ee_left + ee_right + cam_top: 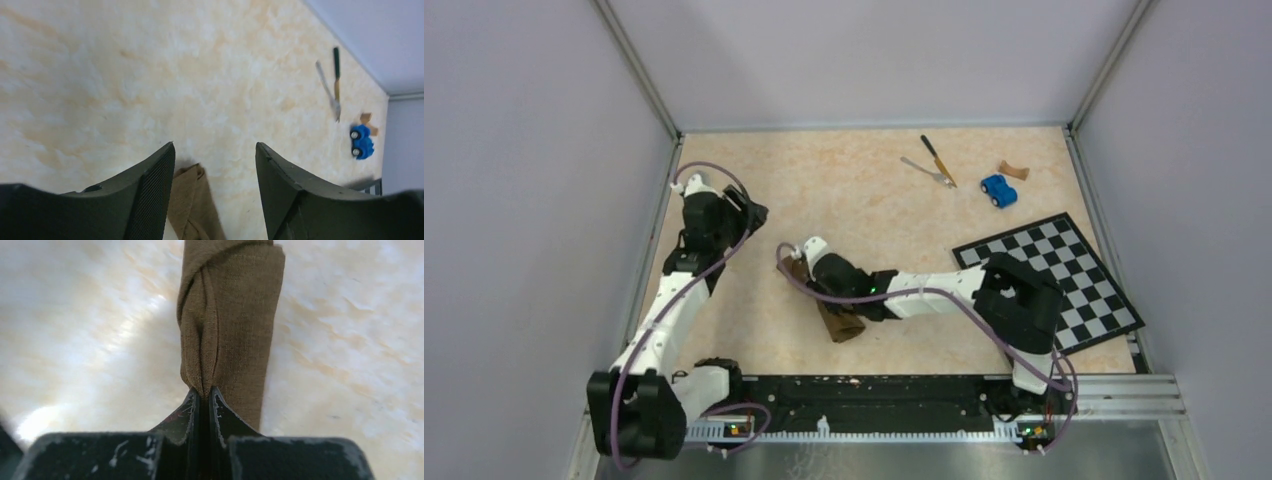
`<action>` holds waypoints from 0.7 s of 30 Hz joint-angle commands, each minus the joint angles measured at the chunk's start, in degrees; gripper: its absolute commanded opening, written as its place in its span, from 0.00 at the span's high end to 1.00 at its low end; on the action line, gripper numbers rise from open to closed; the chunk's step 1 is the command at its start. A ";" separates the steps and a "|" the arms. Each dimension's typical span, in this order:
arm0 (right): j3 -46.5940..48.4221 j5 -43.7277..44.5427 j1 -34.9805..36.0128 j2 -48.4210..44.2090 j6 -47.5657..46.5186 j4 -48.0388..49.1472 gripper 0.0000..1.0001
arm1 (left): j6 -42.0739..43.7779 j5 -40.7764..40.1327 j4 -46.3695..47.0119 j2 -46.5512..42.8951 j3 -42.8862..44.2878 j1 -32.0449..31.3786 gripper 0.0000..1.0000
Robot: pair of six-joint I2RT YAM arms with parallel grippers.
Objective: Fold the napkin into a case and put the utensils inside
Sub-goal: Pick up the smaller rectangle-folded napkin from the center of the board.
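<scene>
The dark brown napkin [842, 322] lies near the table's middle as a long narrow folded strip. My right gripper [804, 272] is shut on a pinched fold near the middle of its length; in the right wrist view the napkin [235, 315] runs straight away from the closed right gripper [205, 390]. My left gripper [749, 212] hovers to the left, open and empty. Its view shows the napkin's end [192, 200] low between the spread fingers [155, 185]. The black-handled knife [937, 158] and silver fork [927, 171] lie together at the far side, also visible as knife [336, 70] and fork [327, 90].
A blue toy car [998, 190] and a small brown piece [1014, 170] sit to the right of the utensils. A black-and-white checkered board [1064, 275] lies at the right, partly under the right arm. Grey walls close in the table on three sides.
</scene>
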 commanded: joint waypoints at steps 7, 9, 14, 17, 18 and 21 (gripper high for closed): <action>-9.23 -60.20 -14.65 3.93 57.82 51.89 1.00 | 7.19 -14.30 -12.95 -16.61 6.41 0.26 0.33; -10.33 -62.03 -15.10 9.24 68.29 65.00 1.00 | 7.72 -13.04 -13.51 -17.41 6.36 0.26 0.33; -11.57 -61.85 -16.68 16.16 76.90 77.75 1.00 | 9.39 -8.67 -13.19 -18.03 5.00 0.26 0.34; -13.55 -61.73 -18.59 16.99 75.06 77.86 1.00 | 9.35 -6.55 -12.17 -17.80 3.16 0.26 0.35; -14.21 -61.86 -19.53 17.56 75.09 78.82 1.00 | 9.20 -4.91 -11.77 -17.59 2.61 0.26 0.35; -15.97 -62.58 -21.56 18.98 73.15 77.80 0.97 | 8.71 -1.61 -10.57 -16.29 0.98 0.26 0.36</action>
